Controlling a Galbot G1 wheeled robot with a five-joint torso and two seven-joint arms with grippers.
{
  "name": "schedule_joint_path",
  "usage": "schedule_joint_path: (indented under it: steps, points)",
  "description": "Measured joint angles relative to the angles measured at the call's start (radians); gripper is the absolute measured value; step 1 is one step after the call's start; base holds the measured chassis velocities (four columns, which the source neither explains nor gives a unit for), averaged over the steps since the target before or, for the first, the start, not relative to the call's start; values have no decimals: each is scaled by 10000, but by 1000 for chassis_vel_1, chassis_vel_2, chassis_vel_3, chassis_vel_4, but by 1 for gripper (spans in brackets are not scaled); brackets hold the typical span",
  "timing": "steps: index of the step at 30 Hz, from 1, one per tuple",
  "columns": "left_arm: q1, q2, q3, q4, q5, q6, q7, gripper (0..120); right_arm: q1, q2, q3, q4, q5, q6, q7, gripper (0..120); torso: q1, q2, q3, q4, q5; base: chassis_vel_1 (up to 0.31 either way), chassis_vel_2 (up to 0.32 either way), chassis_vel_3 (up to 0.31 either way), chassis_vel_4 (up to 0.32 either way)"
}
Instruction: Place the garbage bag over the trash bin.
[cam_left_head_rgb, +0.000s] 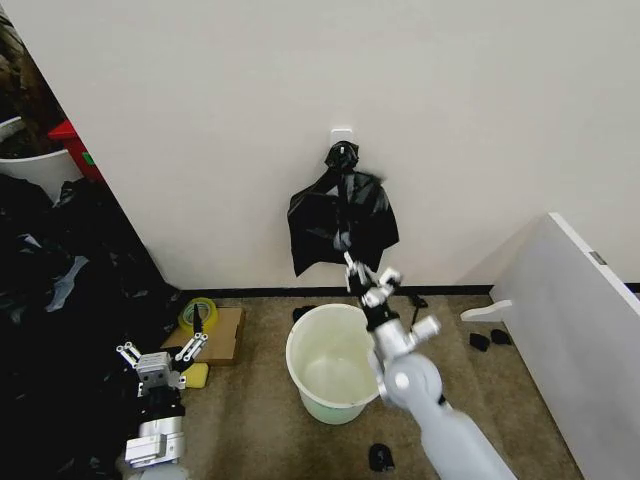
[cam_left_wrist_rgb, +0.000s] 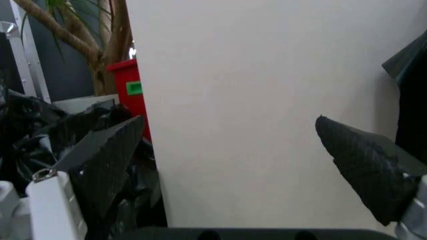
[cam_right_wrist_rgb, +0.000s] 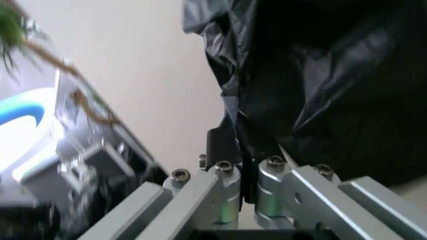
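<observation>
Black plastic garbage bag: thin, glossy, hanging crumpled from a white wall hook at 12 o'clock of the scene, its knotted top on the hook, its lower edge above the bin. Judged very light, limp and slippery; it should crush and stretch rather than resist, and may tear at the hook if pulled hard. Best hold: a gathered fold at the lower hem, where layers bunch.

Trash bin: cream-white round bucket, upright on the carpet floor, open and unlined, directly below the bag at 6 o'clock of it.

Right hand: raised over the bin's far rim, at the bag's bottom edge. In the right wrist view its fingers are closed together with black film pinched between them.

Left hand: raised at 8 o'clock of the bin, seen beside a tape roll on cardboard; fingers spread wide, holding nothing.

Bagging not yet begun.
</observation>
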Motion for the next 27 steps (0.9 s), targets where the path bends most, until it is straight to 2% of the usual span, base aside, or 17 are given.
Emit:
schedule_joint_path:
  steps: [5, 11, 15, 16, 19, 27]
  points:
    - [85, 7, -26, -60, 15, -81, -21, 100, -1026, -226, -84, -151, -1100, 268, -1137, 0, 0, 0, 1, 1, 0, 0, 0, 0, 0]
    - [154, 37, -99, -93, 15, -131, -67, 100, -1253, -239, 7, -475, -1457, 353, -2231, 0, 0, 0, 1, 2, 0, 0, 0, 0, 0]
    - [191, 74, -182, -136, 4, -153, -115, 100, -1387, -174, 389, -1139, -1998, 404, -3960, 0, 0, 0, 2, 1, 0, 0, 0, 0, 0]
    - [191, 74, -182, -136, 4, -153, -115, 100, -1387, -174, 389, -1139, -1998, 404, -3960, 0, 0, 0, 2, 1, 0, 0, 0, 0, 0]
    - [221, 81, -199, -150, -3, -194, -148, 100, -1471, -87, 667, -1716, -2394, 472, -5039, 0, 1, 0, 2, 1, 0, 0, 0, 0, 0]
    - [218, 105, -190, -113, -2, -219, -161, 100, -1380, 137, 870, -2262, -2692, 842, -5069, 0, 1, 0, 2, 1, -1, 0, 0, 0, 0]
